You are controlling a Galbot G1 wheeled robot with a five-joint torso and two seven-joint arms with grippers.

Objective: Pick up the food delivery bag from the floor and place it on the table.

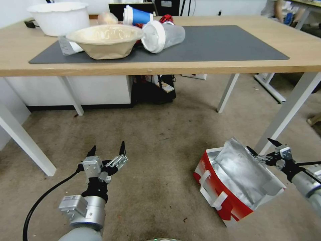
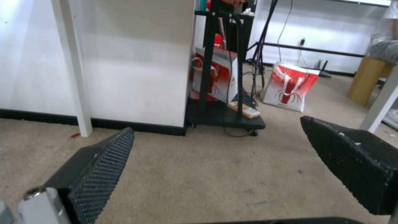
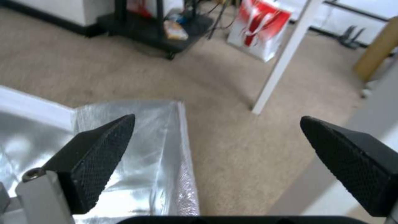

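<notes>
Head view: food delivery bag [image 1: 230, 187] on floor [image 1: 157, 140], foil mouth gaping just inboard of right gripper [image 1: 262, 152], jaws spread, likely lining up on rim. Left gripper [image 1: 107, 152] spread, idle, well apart.
Left wrist view: carpet beyond fingers [image 2: 104, 161].
Right wrist view: foil flap [image 3: 136, 149] under one finger [image 3: 104, 149]; nothing pinched.

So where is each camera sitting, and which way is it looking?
Head view: sits on the robot's head, looking forward and down at the table, the carpet and the food delivery bag; both arms show, with the left end effector and right end effector open.
Left wrist view: sits on the left wrist, looking low across the carpet toward a black cart; its open fingers show.
Right wrist view: sits on the right wrist, looking down over the bag's foil edge; its open fingers show.
Both wrist views share the red and white bag standing farther back.
</notes>
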